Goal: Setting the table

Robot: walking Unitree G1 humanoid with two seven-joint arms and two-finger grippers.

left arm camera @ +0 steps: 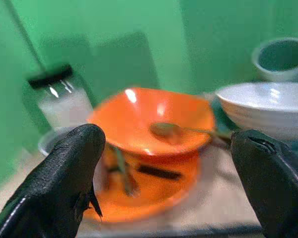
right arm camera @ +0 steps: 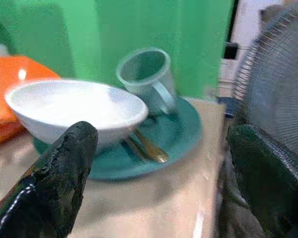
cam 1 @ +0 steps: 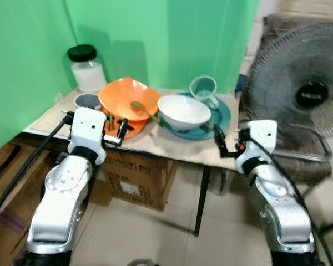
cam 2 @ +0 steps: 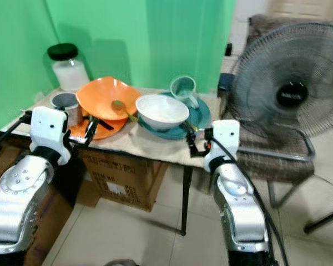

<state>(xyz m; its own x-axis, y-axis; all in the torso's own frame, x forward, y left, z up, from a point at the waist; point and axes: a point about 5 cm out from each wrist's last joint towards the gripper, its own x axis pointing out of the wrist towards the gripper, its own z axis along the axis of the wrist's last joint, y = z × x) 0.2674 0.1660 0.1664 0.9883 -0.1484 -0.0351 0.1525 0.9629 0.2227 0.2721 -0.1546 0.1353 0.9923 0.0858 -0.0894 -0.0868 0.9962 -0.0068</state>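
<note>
On table (cam 1: 172,145), orange bowl (cam 1: 129,97), white bowl (cam 1: 183,111), teal plate (cam 1: 221,113)

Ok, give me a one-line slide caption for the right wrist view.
Open right end effector at the table edge, facing a white bowl and tilted teal mug on a teal plate.

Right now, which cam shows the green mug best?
Right wrist view: the green mug is large, tilted on the teal plate behind the white bowl, handle clear. Both eye views show it small at the table's back. Left wrist view catches only its rim at the frame edge.
</note>
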